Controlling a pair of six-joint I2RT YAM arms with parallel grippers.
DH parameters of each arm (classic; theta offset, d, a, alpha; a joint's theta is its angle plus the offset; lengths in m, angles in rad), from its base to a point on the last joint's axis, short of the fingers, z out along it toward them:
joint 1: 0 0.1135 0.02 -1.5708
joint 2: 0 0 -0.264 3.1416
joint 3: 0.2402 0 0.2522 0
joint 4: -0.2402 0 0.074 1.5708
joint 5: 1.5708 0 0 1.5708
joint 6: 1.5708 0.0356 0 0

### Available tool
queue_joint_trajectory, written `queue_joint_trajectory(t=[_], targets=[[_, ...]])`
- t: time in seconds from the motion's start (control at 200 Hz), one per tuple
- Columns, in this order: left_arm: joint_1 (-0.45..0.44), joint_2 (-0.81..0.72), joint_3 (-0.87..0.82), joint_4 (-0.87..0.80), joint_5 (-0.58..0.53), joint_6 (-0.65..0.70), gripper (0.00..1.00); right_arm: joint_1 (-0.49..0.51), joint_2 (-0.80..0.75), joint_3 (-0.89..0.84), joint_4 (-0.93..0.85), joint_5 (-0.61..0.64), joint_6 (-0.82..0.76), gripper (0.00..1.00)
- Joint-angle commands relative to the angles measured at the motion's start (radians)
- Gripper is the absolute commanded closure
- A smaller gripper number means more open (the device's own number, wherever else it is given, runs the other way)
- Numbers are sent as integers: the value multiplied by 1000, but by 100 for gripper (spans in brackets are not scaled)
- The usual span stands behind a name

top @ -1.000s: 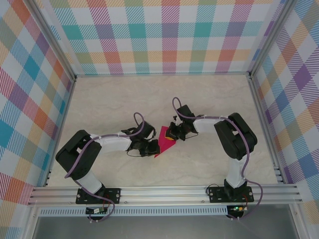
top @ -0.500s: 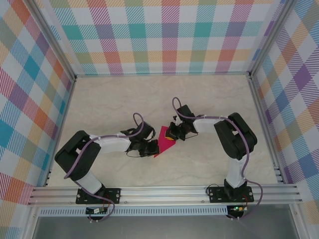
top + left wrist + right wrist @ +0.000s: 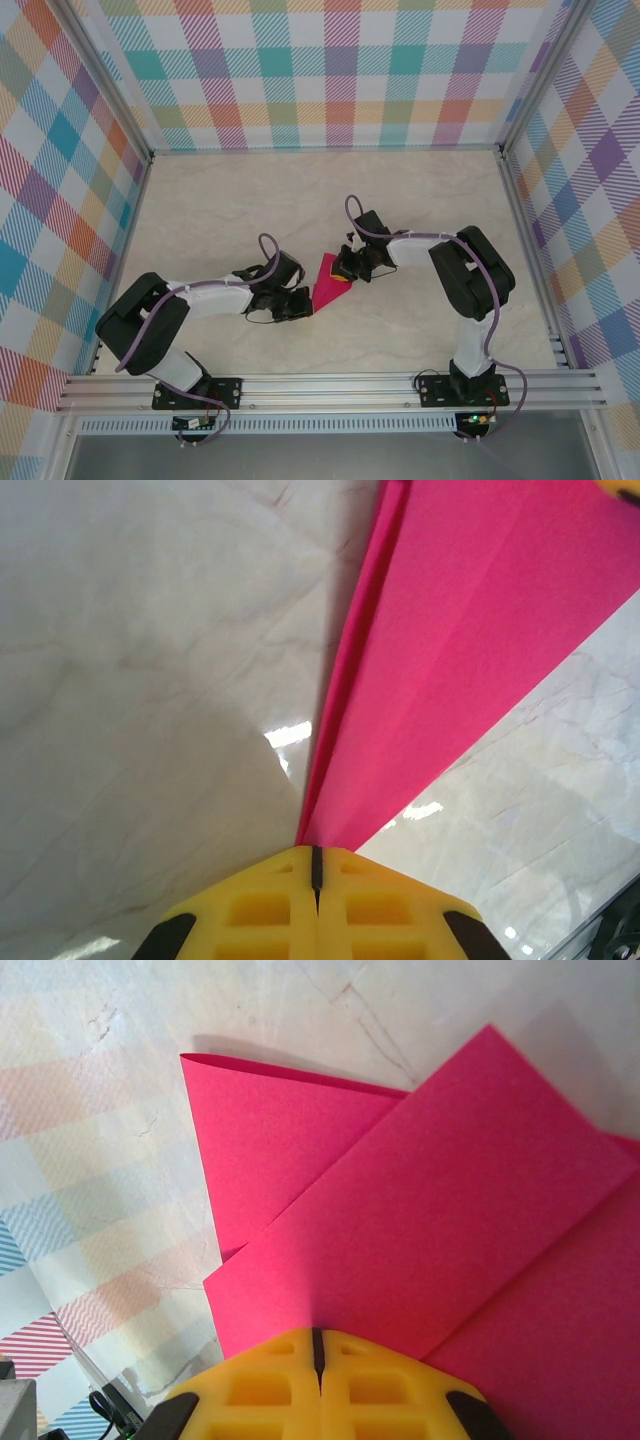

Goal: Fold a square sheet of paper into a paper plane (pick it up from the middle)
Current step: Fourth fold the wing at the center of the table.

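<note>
At mid-tabletop [image 3: 250, 200], plane [image 3: 330, 283] lies as narrow folded dart between hands. Left hand [image 3: 315, 852] pinched together on nose; right hand [image 3: 317, 1335] pinched together on wide rear end. Folding looks nearly done; final creasing and release probably left.

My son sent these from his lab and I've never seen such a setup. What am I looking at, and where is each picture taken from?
These are two robot arms bolted at the near edge of a table, each ending in a two-finger gripper. The wide picture looks down from above and behind them. The two close-ups come from cameras on the wrists, so the yellow fingers at the bottom are the arm's own. Between the arms is a partly folded pink paper plane. The left gripper is shut on its pointed tip; the right gripper is shut on its wide end.
</note>
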Motion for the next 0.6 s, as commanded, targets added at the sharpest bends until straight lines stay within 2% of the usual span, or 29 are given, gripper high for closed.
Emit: queue_joint_trajectory(t=[0.0, 0.225, 0.41, 0.595], targets=[[-12, -34, -14, -165, -6, -3, 97, 5, 104, -44, -108, 168, 4, 97], [-12, -127, 88, -148, -94, 13, 96, 5, 96, -50, -92, 157, 6, 97], [-12, -55, 99, 6, -66, -23, 96, 5, 78, -52, -75, 137, 1, 97], [-12, 19, 95, 53, -46, -30, 97, 5, 66, -41, -82, 137, -2, 97]])
